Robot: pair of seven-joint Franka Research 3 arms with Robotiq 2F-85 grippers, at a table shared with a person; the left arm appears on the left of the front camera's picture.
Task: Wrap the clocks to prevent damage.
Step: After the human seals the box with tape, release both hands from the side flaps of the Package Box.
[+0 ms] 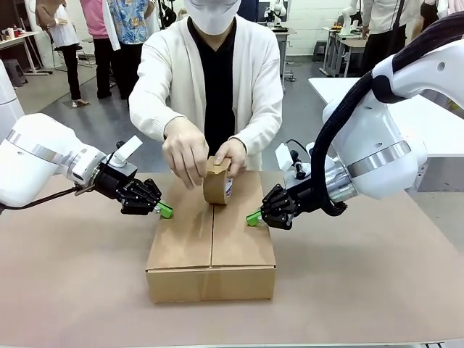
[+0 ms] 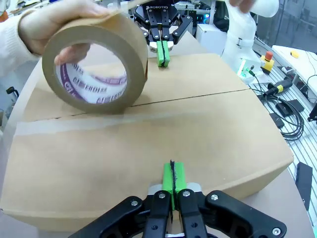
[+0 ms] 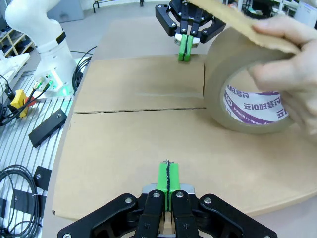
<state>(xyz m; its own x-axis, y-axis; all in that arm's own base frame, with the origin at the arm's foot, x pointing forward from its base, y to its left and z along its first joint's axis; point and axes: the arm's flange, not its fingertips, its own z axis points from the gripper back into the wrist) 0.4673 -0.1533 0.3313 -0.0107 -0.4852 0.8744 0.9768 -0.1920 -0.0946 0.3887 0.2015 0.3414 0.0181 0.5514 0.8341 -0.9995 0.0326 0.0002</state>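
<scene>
Cardboard box (image 1: 185,235), closed, contents hidden

White, silver-banded left arm (image 1: 32,163) and right arm (image 1: 377,141) carry black, green-padded left tool (image 1: 165,211) and right tool (image 1: 252,217).

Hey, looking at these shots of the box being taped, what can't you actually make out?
1. Contents of the box: closed flaps hide them in all views.
2. Print inside the tape roll: too small in the front view; in the right wrist view the person's hand covers part.
3. Far end of the box's seam: front view, behind the roll and hands.
</scene>
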